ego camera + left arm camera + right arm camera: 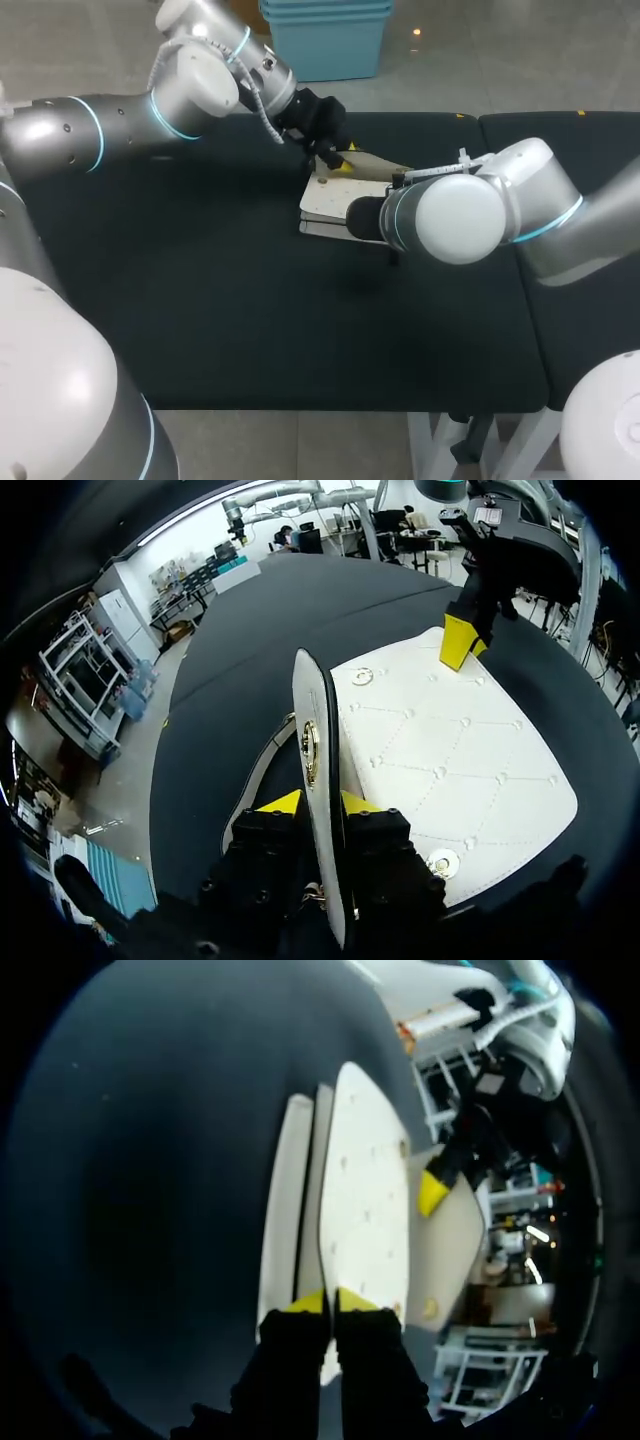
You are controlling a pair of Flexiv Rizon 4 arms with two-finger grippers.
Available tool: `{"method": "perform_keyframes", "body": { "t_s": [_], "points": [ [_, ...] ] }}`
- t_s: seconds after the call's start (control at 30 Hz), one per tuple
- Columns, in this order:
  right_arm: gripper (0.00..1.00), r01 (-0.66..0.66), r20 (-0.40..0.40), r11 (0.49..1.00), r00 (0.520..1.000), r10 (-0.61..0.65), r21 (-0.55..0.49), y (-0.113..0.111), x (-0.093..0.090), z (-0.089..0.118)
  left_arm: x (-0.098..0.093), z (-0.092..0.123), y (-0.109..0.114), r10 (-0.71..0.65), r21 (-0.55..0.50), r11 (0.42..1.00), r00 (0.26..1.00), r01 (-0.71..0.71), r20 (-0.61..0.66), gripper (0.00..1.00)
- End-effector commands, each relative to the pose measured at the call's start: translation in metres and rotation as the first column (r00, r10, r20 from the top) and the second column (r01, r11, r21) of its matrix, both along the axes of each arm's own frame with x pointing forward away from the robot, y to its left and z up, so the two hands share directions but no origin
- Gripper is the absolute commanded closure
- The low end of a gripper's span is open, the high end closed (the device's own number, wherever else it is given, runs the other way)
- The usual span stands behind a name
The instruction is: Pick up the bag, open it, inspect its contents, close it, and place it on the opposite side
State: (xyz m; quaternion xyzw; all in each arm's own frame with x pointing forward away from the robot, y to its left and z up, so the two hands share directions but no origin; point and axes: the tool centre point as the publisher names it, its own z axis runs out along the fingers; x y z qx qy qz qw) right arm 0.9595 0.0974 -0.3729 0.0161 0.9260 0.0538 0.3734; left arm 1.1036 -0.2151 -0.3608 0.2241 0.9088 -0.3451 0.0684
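The white quilted bag (pixel 326 199) lies on the black table (pixel 200 300) at the far middle. Its flap (pixel 318 770), with a gold clasp, stands upright on edge between my left gripper's (pixel 320 804) yellow tips, which press it from both sides. In the head view the left gripper (pixel 338 160) is at the bag's far edge. My right gripper (pixel 330 1303) is shut on a thin edge of the bag (pixel 365 1210) at the opposite side. One of its yellow fingertips (pixel 458 642) rests on the bag's body (pixel 450 770). In the head view the right gripper (pixel 352 214) is largely hidden behind its wrist.
A second black table section (pixel 590 140) adjoins at the right, with a seam between the two. Bare tabletop stretches left of and in front of the bag. Both arms crowd the space right around the bag.
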Motion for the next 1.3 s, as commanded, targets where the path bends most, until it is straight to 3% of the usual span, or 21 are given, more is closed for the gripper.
{"method": "perform_keyframes", "body": {
  "t_s": [0.03,0.27,0.33,0.37,0.9,1.13,1.17,1.2,1.23,1.27,1.3],
  "points": [
    [1.0,-0.004,0.011,1.0,1.0,0.004,0.006,-0.001,-0.001,-0.003,0.006,-0.003,-0.002,0.001,0.005,1.0,1.0,-0.001,-0.014,1.0],
    [0.98,-0.006,0.006,1.0,1.0,0.006,0.008,-0.002,-0.002,-0.002,0.005,-0.005,0.001,0.008,-0.022,1.0,0.999,-0.009,-0.039,1.0],
    [0.11,-0.001,0.002,1.0,1.0,0.001,0.002,-0.002,-0.004,0.002,0.005,-0.003,0.002,0.008,-0.03,1.0,0.999,-0.01,-0.045,1.0],
    [0.0,-0.001,0.001,1.0,1.0,0.001,0.006,-0.002,-0.005,0.004,0.005,-0.002,0.002,0.01,-0.033,0.999,0.999,-0.012,-0.045,1.0],
    [0.0,0.007,-0.038,1.0,0.999,-0.007,0.015,-0.011,-0.033,0.062,0.006,0.006,0.003,0.052,-0.054,0.997,0.996,-0.056,-0.077,1.0],
    [0.0,-0.034,-0.056,0.999,0.998,0.036,0.033,-0.015,-0.02,0.082,0.006,0.006,0.003,0.052,-0.054,0.997,0.996,-0.056,-0.077,1.0],
    [0.35,-0.043,-0.061,0.998,0.997,0.045,0.038,-0.016,-0.016,0.085,0.006,0.006,0.003,0.052,-0.054,0.997,0.996,-0.056,-0.077,1.0],
    [0.54,-0.047,-0.065,0.998,0.997,0.049,0.041,-0.016,-0.015,0.087,0.005,0.007,0.003,0.085,-0.045,0.995,0.994,-0.089,-0.071,1.0],
    [0.86,-0.047,-0.076,0.998,0.996,0.05,0.036,-0.017,-0.012,0.089,0.004,0.009,0.002,0.086,-0.05,0.995,0.993,-0.09,-0.079,1.0],
    [1.0,-0.047,-0.082,0.999,0.995,0.049,0.024,-0.017,-0.01,0.09,0.002,0.012,0.002,0.102,-0.042,0.994,0.993,-0.105,-0.066,1.0],
    [1.0,-0.05,-0.088,0.999,0.995,0.052,0.017,-0.016,-0.008,0.093,0.0,0.016,0.003,0.125,-0.041,0.991,0.991,-0.127,-0.056,1.0]
  ]
}}
